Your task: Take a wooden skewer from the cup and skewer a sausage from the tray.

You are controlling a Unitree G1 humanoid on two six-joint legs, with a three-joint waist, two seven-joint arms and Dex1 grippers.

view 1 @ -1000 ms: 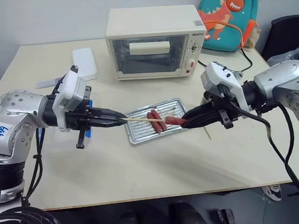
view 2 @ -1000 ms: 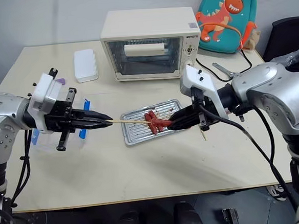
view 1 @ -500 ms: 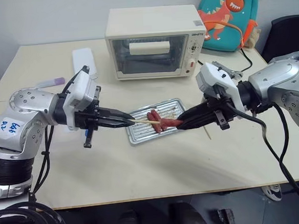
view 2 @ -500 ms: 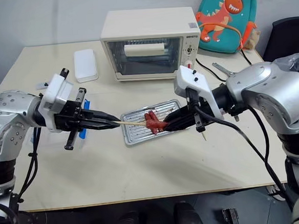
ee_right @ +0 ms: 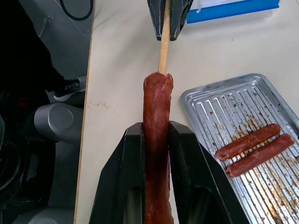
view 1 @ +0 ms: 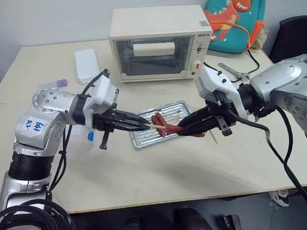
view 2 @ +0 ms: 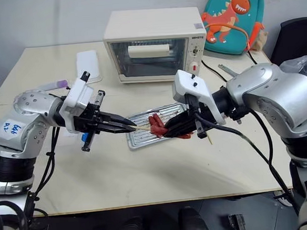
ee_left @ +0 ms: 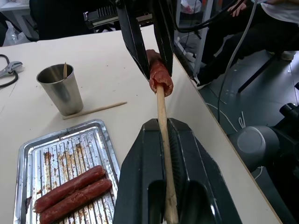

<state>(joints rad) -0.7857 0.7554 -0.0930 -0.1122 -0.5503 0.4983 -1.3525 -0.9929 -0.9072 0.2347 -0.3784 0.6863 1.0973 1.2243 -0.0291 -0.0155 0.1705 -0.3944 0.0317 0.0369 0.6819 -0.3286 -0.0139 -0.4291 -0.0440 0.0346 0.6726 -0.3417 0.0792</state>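
The sausage (ee_right: 157, 140), clamped in the right gripper (view 1: 189, 129) jaws, meets the wooden skewer (ee_left: 162, 126) pinched by the left gripper (view 1: 138, 125); next, push straight along its axis.

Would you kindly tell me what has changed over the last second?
The left pincer carried the wooden skewer toward the right pincer, so its tip has entered the end of the held sausage. Both grips stayed shut; two sausages remain on the tray.
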